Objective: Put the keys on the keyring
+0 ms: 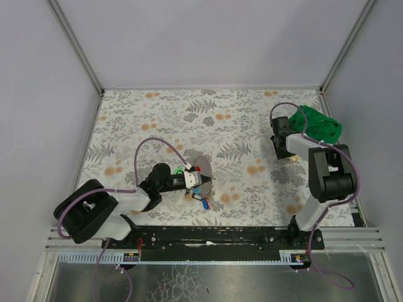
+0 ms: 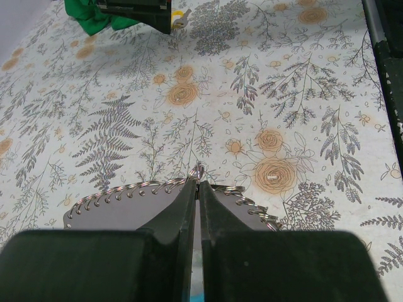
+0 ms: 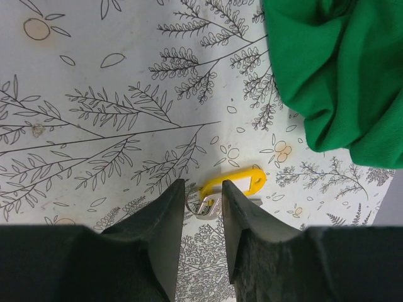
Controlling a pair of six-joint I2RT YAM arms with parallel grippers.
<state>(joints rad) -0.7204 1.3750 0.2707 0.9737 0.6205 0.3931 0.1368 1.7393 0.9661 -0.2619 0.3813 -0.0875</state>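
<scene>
Starting nearest you, your left gripper (image 2: 196,185) has its jaws pressed together over a grey patch (image 2: 113,211), with the keyring (image 2: 230,186) at the tips and the green key (image 1: 180,170) beside it — open table (image 1: 252,113) lies beyond. Farther right, your right gripper (image 3: 203,185) — jaws apart — straddles the yellow key (image 3: 236,182), near a green cloth (image 3: 334,75) at the table edge.

yellow key (image 3: 234,182) blade: hidden behind right claw (image 3: 203,184) | green cloth (image 3: 340,69): cropped

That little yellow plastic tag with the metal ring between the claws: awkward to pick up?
Probably light: the yellow plastic tag is thin and lies flat. Lifted by its small metal ring, it would likely dangle and swing from the right gripper. Pushed, the smooth plastic may slide on the patterned tablecloth.
</scene>
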